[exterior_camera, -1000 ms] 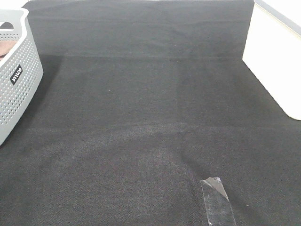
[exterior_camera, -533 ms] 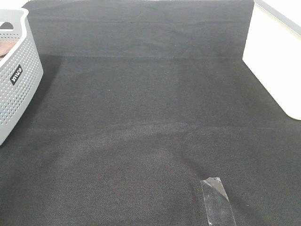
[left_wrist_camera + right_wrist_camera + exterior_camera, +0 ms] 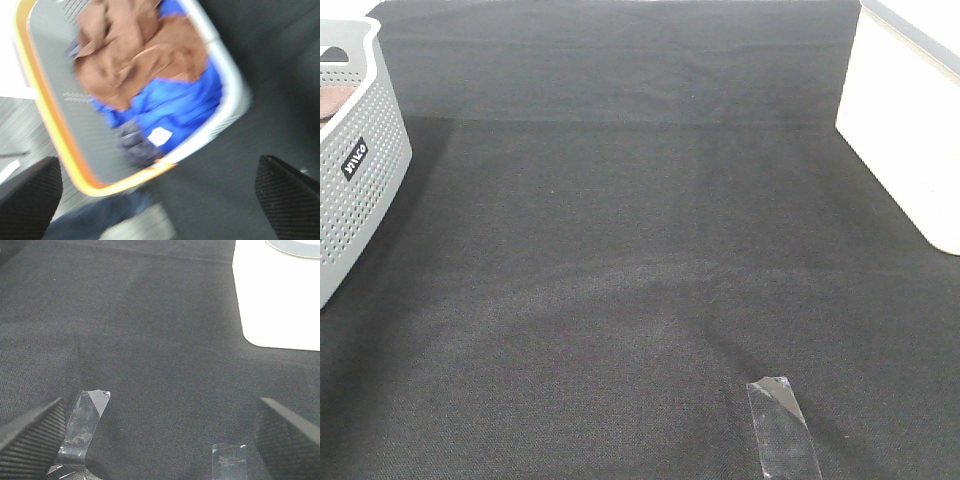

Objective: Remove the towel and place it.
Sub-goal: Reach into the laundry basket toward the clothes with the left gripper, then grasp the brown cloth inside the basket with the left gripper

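I see the brown towel (image 3: 135,55) crumpled in the grey basket (image 3: 47,105), on top of blue cloth (image 3: 172,107). Left end effector (image 3: 157,167) spread wide, empty. Right end effector (image 3: 160,401) also wide, over black worktop (image 3: 150,330).

**Inspector A:** Overhead view, checked against both earlier pictures. No movement logged: on the black table cloth (image 3: 620,180), the faint pale arc (image 3: 620,292) in the weave has not shifted.

**Inspector B:** Direction?

**Inspector A:** None. A second ago it had the same gentle bend across the middle of the cloth. Half a second ago it had the same shape. Now its crown sits no lower and the bend is no more marked, no closer to the tape strip (image 3: 782,428).

**Inspector B:** Crease or cast of light?

**Inspector A:** Cannot tell.

**Inspector B:** Wrist views?

**Inspector A:** No earlier pictures of them, so no change can be stated.
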You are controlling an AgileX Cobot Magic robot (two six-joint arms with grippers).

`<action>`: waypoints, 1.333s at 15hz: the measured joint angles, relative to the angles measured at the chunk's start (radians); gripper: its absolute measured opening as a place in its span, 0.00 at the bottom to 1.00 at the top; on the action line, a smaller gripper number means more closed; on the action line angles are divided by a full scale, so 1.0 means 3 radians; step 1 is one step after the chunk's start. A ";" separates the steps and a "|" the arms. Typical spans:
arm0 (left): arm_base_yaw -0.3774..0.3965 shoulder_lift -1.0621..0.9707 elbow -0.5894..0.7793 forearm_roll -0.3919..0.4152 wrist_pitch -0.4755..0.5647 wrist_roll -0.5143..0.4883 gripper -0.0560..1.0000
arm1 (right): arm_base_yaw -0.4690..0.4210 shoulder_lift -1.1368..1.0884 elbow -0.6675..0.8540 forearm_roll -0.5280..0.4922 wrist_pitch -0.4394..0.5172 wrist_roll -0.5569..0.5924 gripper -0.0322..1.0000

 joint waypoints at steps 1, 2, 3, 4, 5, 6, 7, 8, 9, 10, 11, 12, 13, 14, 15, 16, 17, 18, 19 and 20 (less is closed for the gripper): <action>0.0000 0.0217 -0.0133 0.0163 0.0023 0.0053 0.99 | 0.0000 0.0000 0.0000 0.0000 0.0000 0.0000 0.96; 0.0007 0.0437 -0.0257 0.0323 0.0030 0.0093 0.99 | 0.0000 0.0000 0.0000 0.0000 0.0000 0.0000 0.96; 0.0007 0.0730 -0.0383 0.0530 0.0033 0.0130 0.99 | 0.0000 0.0000 0.0000 0.0000 0.0000 0.0000 0.96; 0.0007 0.0937 -0.0453 0.0640 0.0033 0.0170 0.99 | 0.0000 0.0000 0.0000 0.0000 0.0000 0.0000 0.96; 0.0007 0.1120 -0.0513 0.0733 0.0030 0.0227 0.99 | 0.0000 0.0000 0.0000 0.0000 0.0000 0.0000 0.96; 0.0007 0.1293 -0.0587 0.0827 0.0013 0.0280 0.99 | 0.0000 0.0000 0.0000 0.0000 0.0000 0.0000 0.96; 0.0007 0.1293 -0.0587 0.0827 0.0013 0.0280 0.99 | 0.0000 0.0000 0.0000 0.0000 0.0000 0.0000 0.96; 0.0130 0.1607 -0.0697 0.0867 -0.0153 0.0347 0.99 | 0.0000 0.0000 0.0000 0.0000 0.0000 0.0000 0.96; 0.0130 0.1607 -0.0697 0.0867 -0.0153 0.0347 0.99 | 0.0000 0.0000 0.0000 0.0000 0.0000 0.0000 0.96; 0.0233 0.1740 -0.0710 0.0863 -0.0237 0.0403 0.99 | 0.0000 0.0000 0.0000 0.0000 0.0000 0.0000 0.96; 0.0367 0.1897 -0.0713 0.0847 -0.0313 0.0463 0.99 | 0.0000 0.0000 0.0000 0.0000 0.0000 0.0000 0.96; 0.0480 0.2040 -0.0713 0.0817 -0.0400 0.0497 0.99 | 0.0000 0.0000 0.0000 0.0000 0.0000 0.0000 0.96; 0.0583 0.2203 -0.0713 0.0737 -0.0503 0.0547 0.99 | 0.0000 0.0000 0.0000 0.0000 0.0000 0.0000 0.96; 0.0633 0.2340 -0.0713 0.0647 -0.0597 0.0607 0.99 | 0.0000 0.0000 0.0000 0.0000 0.0000 0.0000 0.96; 0.0647 0.2470 -0.0713 0.0547 -0.0673 0.0667 0.99 | 0.0000 0.0000 0.0000 0.0000 0.0000 0.0000 0.96; 0.0650 0.2607 -0.0713 0.0430 -0.0780 0.0723 0.99 | 0.0000 0.0000 0.0000 0.0000 0.0000 0.0000 0.96; 0.0650 0.2730 -0.0713 0.0343 -0.0867 0.0747 0.99 | 0.0000 0.0000 0.0000 0.0000 0.0000 0.0000 0.96; 0.0650 0.2880 -0.0713 0.0293 -0.0960 0.0747 0.99 | 0.0000 0.0000 0.0000 0.0000 0.0000 0.0000 0.96; 0.0650 0.2953 -0.0713 0.0290 -0.0960 0.0753 0.99 | 0.0000 0.0000 0.0000 0.0000 0.0000 0.0000 0.96; 0.0650 0.3007 -0.0713 0.0290 -0.0970 0.0757 0.99 | 0.0000 0.0000 0.0000 0.0000 0.0000 0.0000 0.96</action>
